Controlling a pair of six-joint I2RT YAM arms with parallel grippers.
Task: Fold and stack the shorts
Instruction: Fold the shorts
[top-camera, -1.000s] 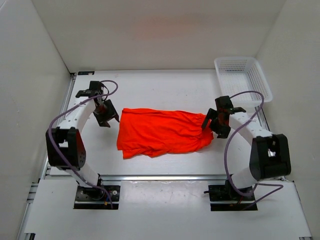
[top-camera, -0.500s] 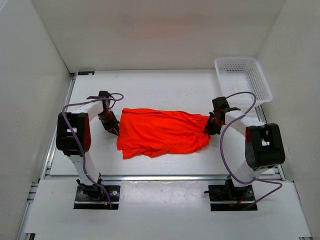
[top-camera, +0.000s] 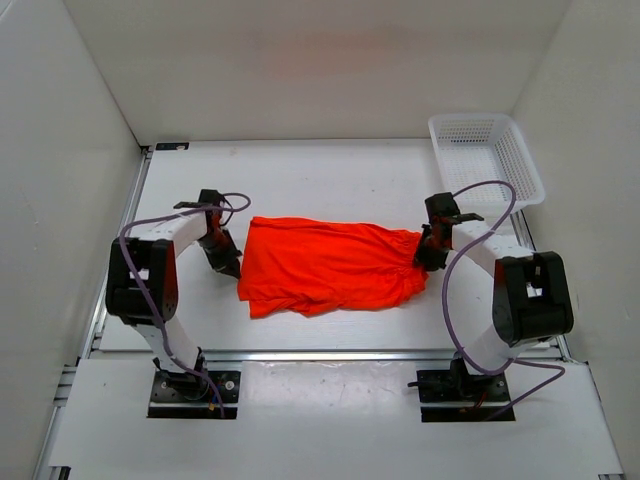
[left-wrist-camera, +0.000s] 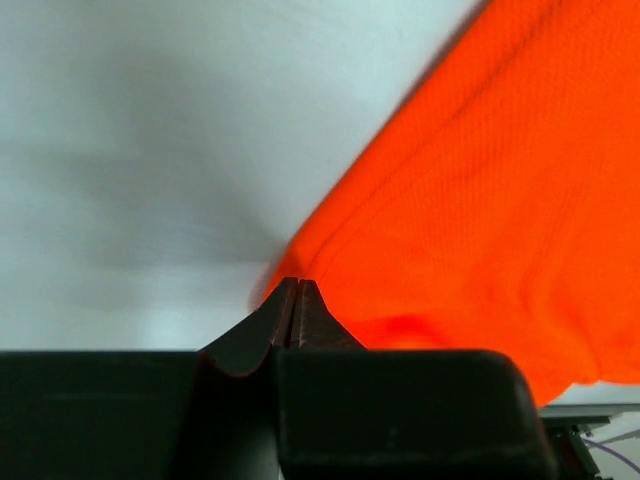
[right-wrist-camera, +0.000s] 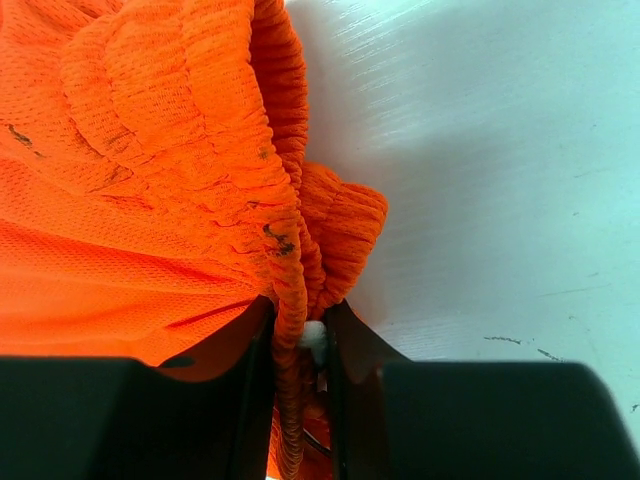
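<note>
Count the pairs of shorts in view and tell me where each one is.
1. The shorts lie on the table, mid-way between the arms: left gripper at their left edge, right gripper pinching the gathered waistband. Folded layers could hide another.

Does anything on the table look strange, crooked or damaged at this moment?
Only small things. The shorts have a few dark specks on the gathered waistband, seen by the right wrist camera; dirt or loose threads, I cannot tell. Their near left corner lies rumpled. The white basket looks intact.
</note>
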